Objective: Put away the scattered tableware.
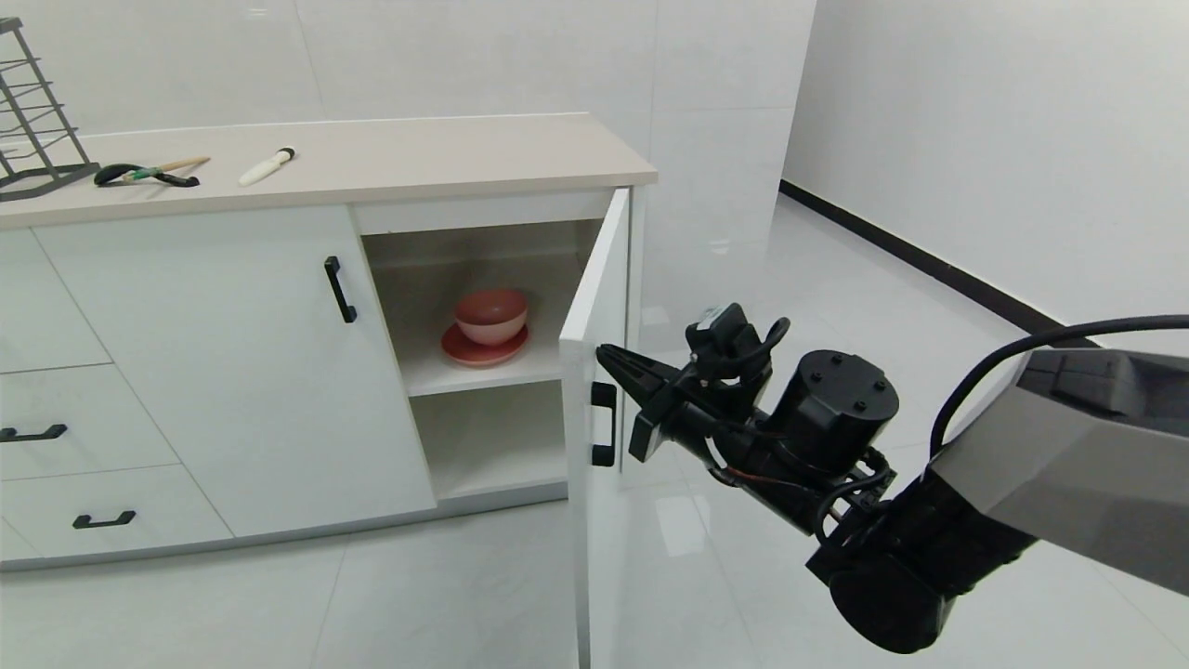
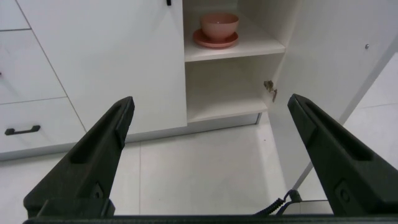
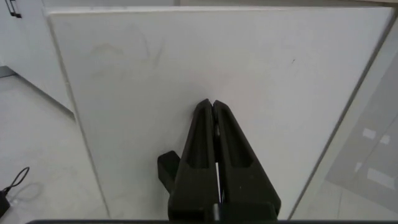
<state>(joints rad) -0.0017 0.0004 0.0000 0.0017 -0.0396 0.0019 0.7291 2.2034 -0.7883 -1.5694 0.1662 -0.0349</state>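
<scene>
Pushing the door (image 1: pixel 594 297) shut seems to be the step in hand. The right tool (image 1: pixel 606 352), its fingers pressed together on nothing, points at the door's outer face just above the handle (image 1: pixel 604 424). A flat, steady push near this free edge should work best. The left tool (image 2: pixel 210 102) is spread wide and empty. Behind the door, one bowl (image 1: pixel 490 314) sits on one plate (image 1: pixel 483 352). Above the door, the desk (image 1: pixel 418 153) carries two utensils, a dark utensil (image 1: pixel 149 173) and a white utensil (image 1: pixel 267 166), and one rack (image 1: pixel 37 111).
</scene>
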